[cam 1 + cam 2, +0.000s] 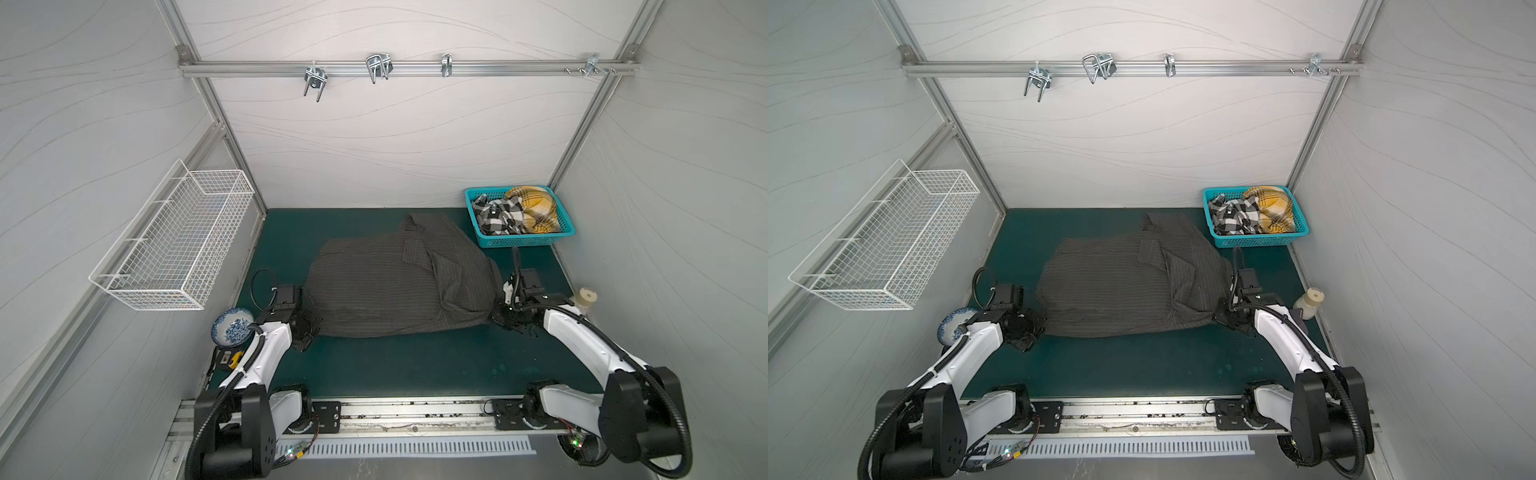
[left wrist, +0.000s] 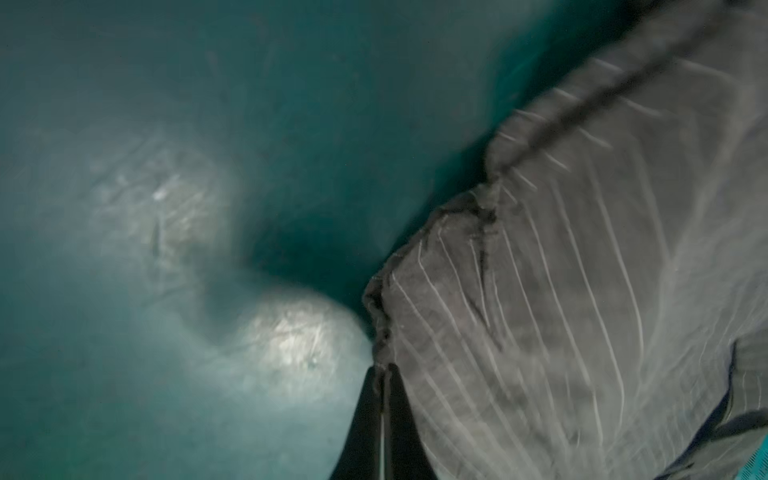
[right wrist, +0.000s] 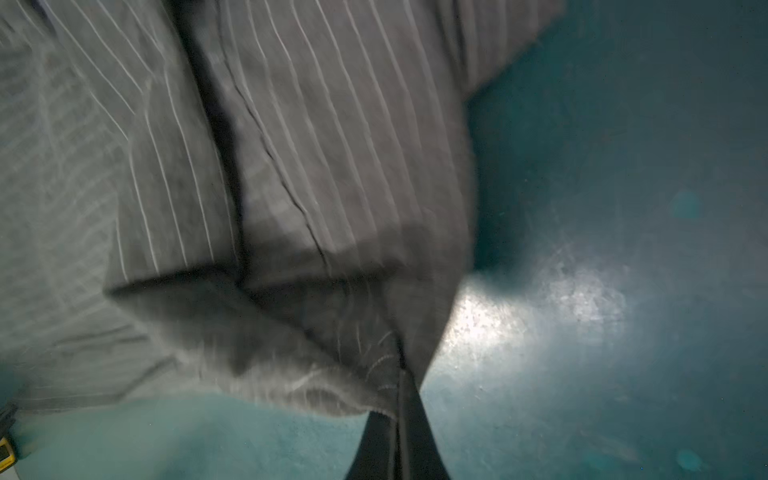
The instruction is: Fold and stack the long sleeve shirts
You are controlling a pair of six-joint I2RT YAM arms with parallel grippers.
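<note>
A dark charcoal pinstriped long sleeve shirt (image 1: 386, 286) (image 1: 1117, 286) lies rumpled across the middle of the green mat (image 1: 415, 365) in both top views. My left gripper (image 1: 309, 328) (image 1: 1038, 328) sits at the shirt's near left corner, its jaws shut on the cloth's edge (image 2: 383, 368). My right gripper (image 1: 496, 318) (image 1: 1219, 311) pinches the near right corner, bunched cloth caught between its shut jaws (image 3: 401, 374). The striped shirt (image 2: 561, 270) (image 3: 291, 166) fills much of both wrist views. A black-and-white checked shirt (image 1: 498, 214) and a mustard-yellow plaid shirt (image 1: 536, 208) lie crumpled in a teal basket (image 1: 523, 242).
The teal basket stands at the mat's far right corner. A white wire basket (image 1: 174, 237) hangs on the left wall. A blue-and-white bowl (image 1: 230, 326) and a yellow tape measure (image 1: 230, 358) sit by the left arm. A white bottle (image 1: 586, 299) stands by the right wall.
</note>
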